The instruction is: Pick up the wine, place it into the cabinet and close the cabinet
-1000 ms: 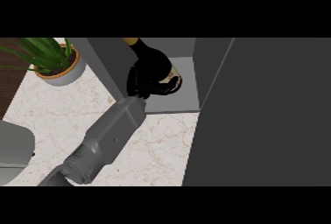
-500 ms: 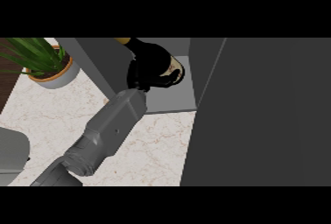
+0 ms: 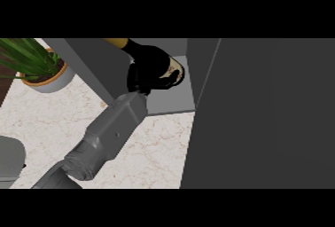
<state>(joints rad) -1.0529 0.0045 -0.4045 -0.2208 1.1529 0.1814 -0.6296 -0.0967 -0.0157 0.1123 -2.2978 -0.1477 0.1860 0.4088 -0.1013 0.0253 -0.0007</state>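
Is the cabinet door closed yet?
No, the cabinet door stands open, and the left hand is curled round the wine inside the cabinet.

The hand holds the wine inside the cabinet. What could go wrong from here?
1. The left hand is curled round the wine, which seems tilted over the cabinet shelf; released so, it might topple.
2. The open cabinet door stands close beside the hand; withdrawing could knock it.
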